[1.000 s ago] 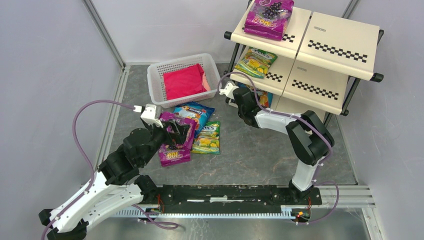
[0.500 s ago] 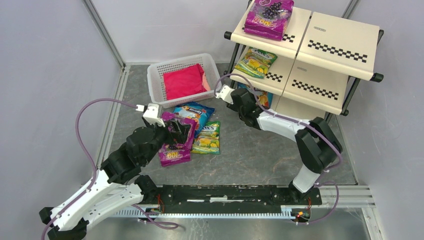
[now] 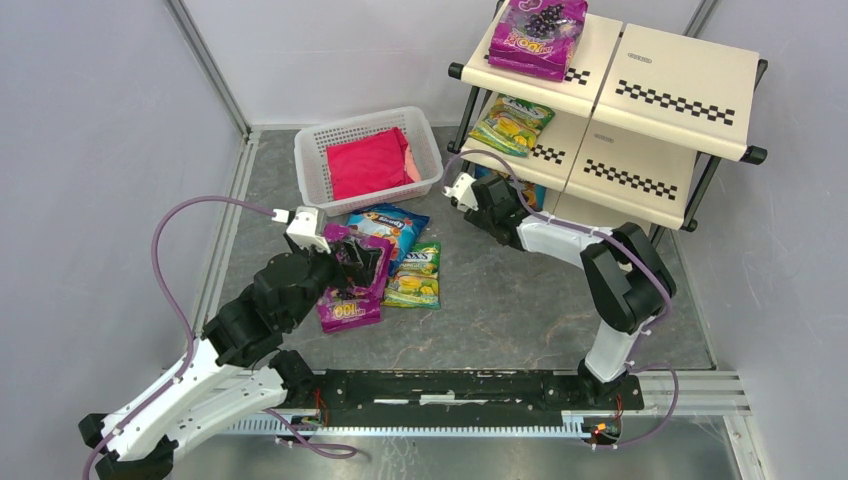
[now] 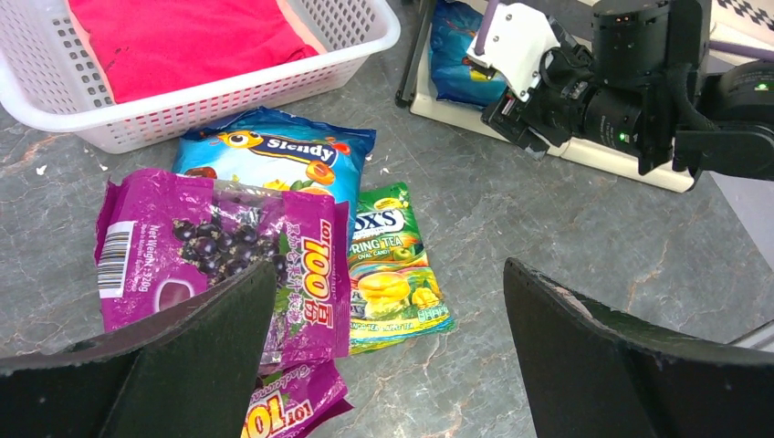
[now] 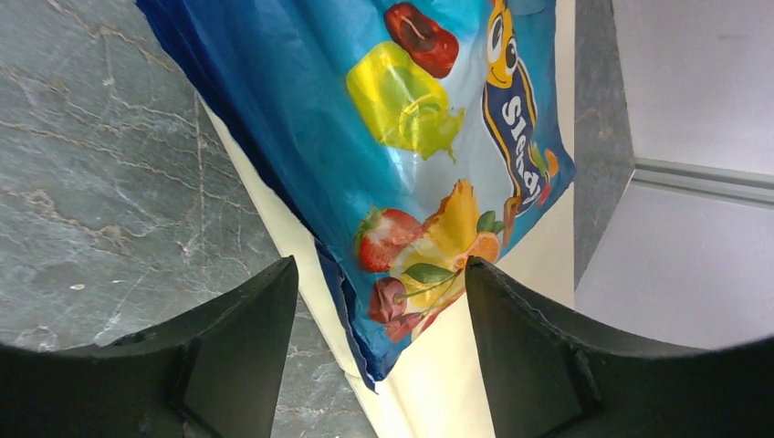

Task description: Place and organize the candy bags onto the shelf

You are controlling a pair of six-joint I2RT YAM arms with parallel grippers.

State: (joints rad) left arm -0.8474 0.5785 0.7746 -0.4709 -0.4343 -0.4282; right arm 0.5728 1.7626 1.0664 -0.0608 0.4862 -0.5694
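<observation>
The right fingers (image 5: 228, 365), black and curved, stand apart with nothing pinched. Between them lies the lower corner of a glossy blue bag (image 5: 411, 119) printed with fruit, resting on the cream bottom board of the shelf (image 3: 680, 65); its upper end is cut off in the wrist view. That arm rises from its base to a bent elbow at the right, then runs low and leftward to the bottom tier. The left fingers (image 4: 183, 365) are spread wide and empty, hanging over a crinkled purple bag (image 4: 219, 265) on the grey marbled worktop (image 3: 520, 300); the arm stretches diagonally from the near left corner, wrist tipped down. Below that bag's near edge more purple print shows, whether a fold or another bag I cannot tell. Touching it lie a second blue bag (image 4: 274, 160) and a green bag (image 4: 392, 274). Behind, a white lattice basket (image 4: 274, 87) holds pink cloth (image 4: 183, 36). On the shelf, a grape bag (image 3: 540, 35) lies on the top tier and a lemon bag (image 3: 512, 122) on the middle, both at the left
</observation>
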